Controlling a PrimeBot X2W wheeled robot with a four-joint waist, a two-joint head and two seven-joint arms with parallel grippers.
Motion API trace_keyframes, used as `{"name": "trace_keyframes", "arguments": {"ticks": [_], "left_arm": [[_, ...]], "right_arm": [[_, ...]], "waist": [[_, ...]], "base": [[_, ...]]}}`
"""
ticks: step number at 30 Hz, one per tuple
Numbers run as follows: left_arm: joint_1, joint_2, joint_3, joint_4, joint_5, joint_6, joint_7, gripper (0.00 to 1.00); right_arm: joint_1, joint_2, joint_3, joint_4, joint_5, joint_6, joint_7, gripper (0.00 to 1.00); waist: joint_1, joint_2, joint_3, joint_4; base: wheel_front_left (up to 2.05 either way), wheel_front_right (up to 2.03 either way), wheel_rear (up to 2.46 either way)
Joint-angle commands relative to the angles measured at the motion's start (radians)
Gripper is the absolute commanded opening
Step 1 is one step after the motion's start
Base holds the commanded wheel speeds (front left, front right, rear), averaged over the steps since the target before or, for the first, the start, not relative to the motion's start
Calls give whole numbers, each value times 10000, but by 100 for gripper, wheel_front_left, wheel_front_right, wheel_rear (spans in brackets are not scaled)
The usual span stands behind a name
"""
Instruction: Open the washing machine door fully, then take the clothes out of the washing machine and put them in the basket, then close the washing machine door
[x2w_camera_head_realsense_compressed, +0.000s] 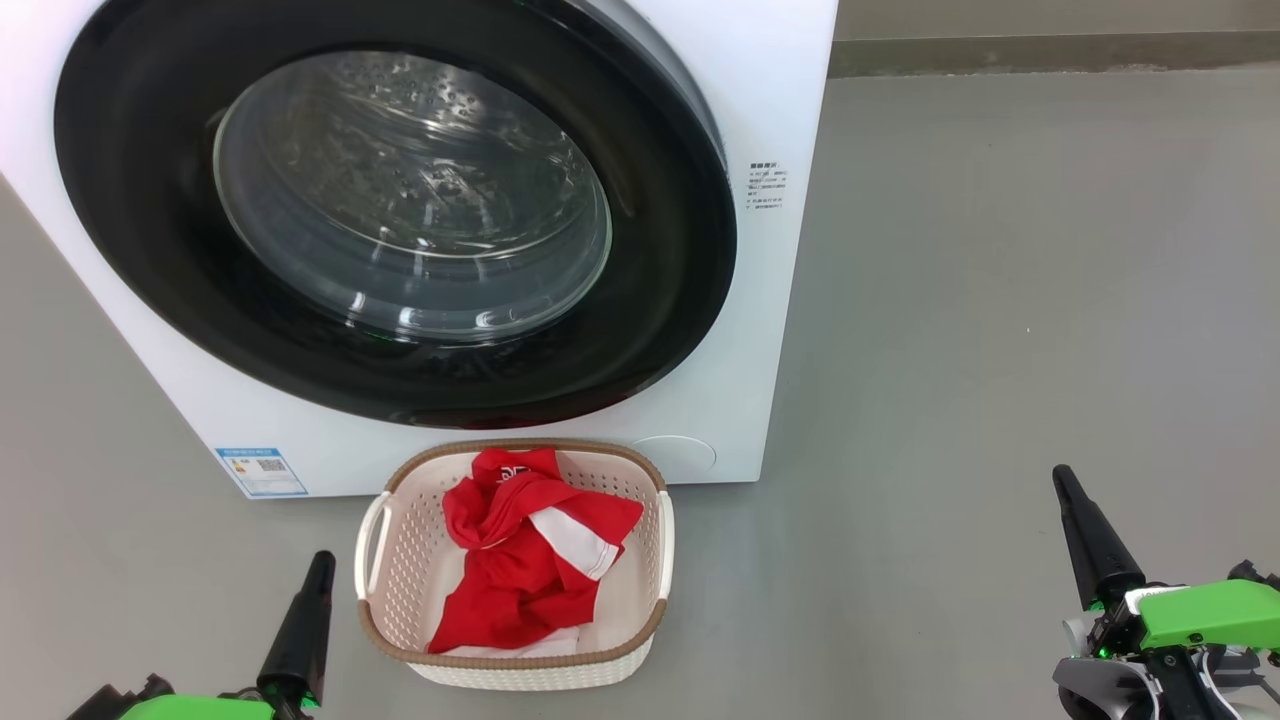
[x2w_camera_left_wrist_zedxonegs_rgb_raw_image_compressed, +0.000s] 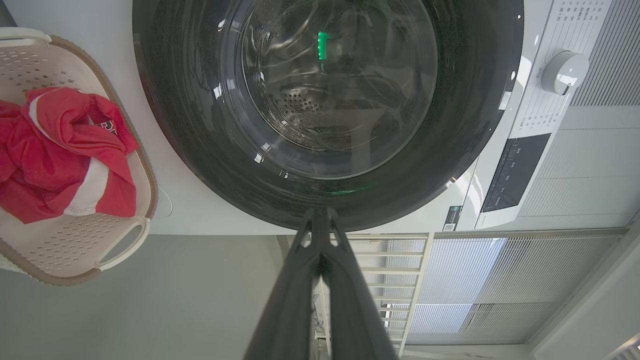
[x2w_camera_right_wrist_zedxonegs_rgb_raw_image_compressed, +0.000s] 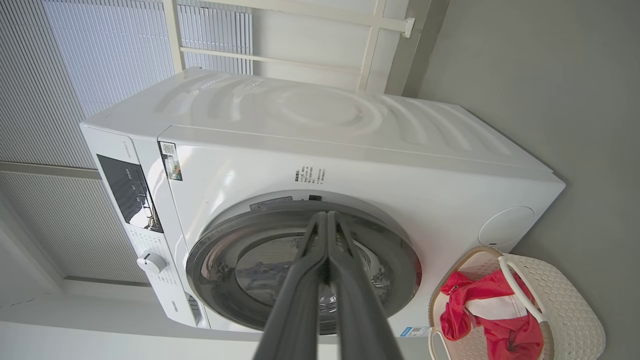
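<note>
grey floor (x2w_camera_head_realsense_compressed: 1000, 300) spans the frame's right; the washing machine (x2w_camera_head_realsense_compressed: 780, 100) stands upper left, with the washing machine door (x2w_camera_head_realsense_compressed: 150, 250) shut. clothes (x2w_camera_head_realsense_compressed: 520, 570) lie in the basket (x2w_camera_head_realsense_compressed: 540, 680), bottom centre. left gripper (x2w_camera_head_realsense_compressed: 322, 560) and right gripper (x2w_camera_head_realsense_compressed: 1062, 477) are pinched tight, empty.

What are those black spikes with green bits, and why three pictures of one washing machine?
They belong to a two-armed robot. The spikes are its left gripper and right gripper, both pinched shut, holding nothing. One picture comes from a camera on its head, looking down; the other two from cameras on its wrists, looking along the fingers. On the floor stands the washing machine, its round door apparently shut, and before it a basket with red and white clothes.
</note>
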Motion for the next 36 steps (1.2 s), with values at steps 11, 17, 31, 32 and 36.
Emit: {"name": "trace_keyframes", "arguments": {"ticks": [11, 17, 31, 32, 36], "left_arm": [[-400, 138, 395, -203, 73, -69, 87, 0], [-402, 124, 414, -202, 89, -69, 102, 0], [-405, 96, 455, -200, 123, -69, 135, 0], [-405, 94, 457, -200, 125, -69, 137, 0], [-406, 86, 468, -200, 134, -69, 145, 0]], "right_arm": [[-413, -73, 161, -294, 10, -6, 67, 0], [-414, -64, 148, -293, 0, -6, 77, 0], [-416, -47, 123, -292, -21, -6, 97, 0], [-416, -46, 122, -292, -22, -6, 98, 0], [-417, -41, 115, -291, -27, -6, 103, 0]], "waist": [[0, 0, 0, 0], [0, 0, 0, 0], [0, 0, 0, 0], [0, 0, 0, 0], [0, 0, 0, 0]], "base": [[0, 0, 0], [0, 0, 0], [0, 0, 0], [0, 0, 0], [0, 0, 0]]}}
